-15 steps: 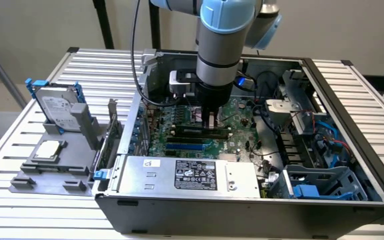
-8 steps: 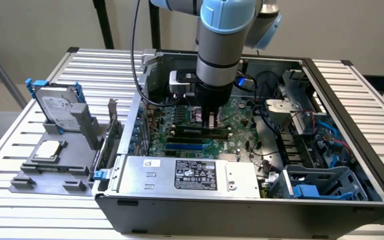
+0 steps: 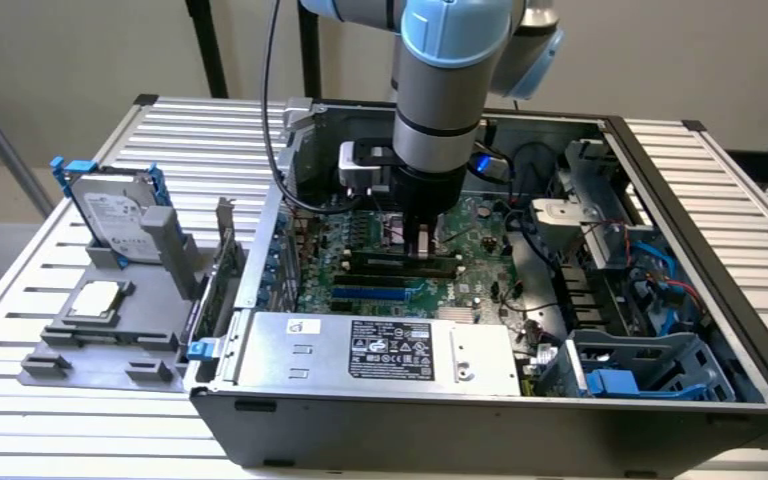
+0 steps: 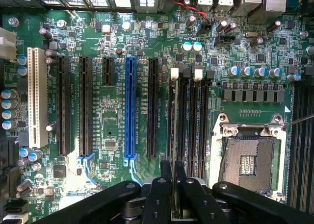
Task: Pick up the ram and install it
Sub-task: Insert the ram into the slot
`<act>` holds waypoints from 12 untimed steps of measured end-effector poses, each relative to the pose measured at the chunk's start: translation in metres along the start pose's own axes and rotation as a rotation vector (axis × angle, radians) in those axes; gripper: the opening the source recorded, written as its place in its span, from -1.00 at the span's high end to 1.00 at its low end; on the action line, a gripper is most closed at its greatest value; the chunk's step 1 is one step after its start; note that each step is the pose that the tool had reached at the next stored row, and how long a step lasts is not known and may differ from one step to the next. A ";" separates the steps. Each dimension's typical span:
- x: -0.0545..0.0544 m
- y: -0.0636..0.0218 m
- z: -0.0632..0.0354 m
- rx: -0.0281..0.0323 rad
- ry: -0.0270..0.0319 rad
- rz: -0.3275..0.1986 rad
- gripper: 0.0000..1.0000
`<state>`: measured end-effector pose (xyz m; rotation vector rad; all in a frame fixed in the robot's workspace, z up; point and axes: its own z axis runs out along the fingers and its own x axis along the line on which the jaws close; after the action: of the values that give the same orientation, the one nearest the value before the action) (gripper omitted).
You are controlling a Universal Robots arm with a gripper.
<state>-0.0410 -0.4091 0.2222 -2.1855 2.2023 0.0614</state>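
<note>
My gripper (image 4: 172,182) is shut on the ram (image 4: 173,126). The ram shows edge-on as a thin strip running out from between the fingers. It lines up over the first of the black memory slots (image 4: 189,116), beside their white end latches (image 4: 174,73); I cannot tell whether it touches the slot. In the exterior view the gripper (image 3: 420,243) reaches straight down into the open computer case (image 3: 704,200), just above the green motherboard (image 3: 478,225).
An open CPU socket (image 4: 250,155) lies beside the memory slots, with a blue expansion slot (image 4: 130,106) and black ones on the other side. The power supply (image 3: 384,350) takes up the left and middle of the case front. On the exterior view's left, a grey holder (image 3: 104,335) carries a hard drive (image 3: 115,215).
</note>
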 end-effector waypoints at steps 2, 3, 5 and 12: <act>0.000 -0.0003 0.0000 0.0001 0.0000 0.000 0.73; 0.000 -0.0005 0.0000 0.0000 0.0000 0.000 0.73; 0.000 -0.0006 0.0000 0.0000 0.0001 0.000 0.73; 0.000 -0.0006 0.0000 0.0011 0.0003 0.000 0.73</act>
<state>-0.0403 -0.4090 0.2221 -2.1852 2.2018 0.0598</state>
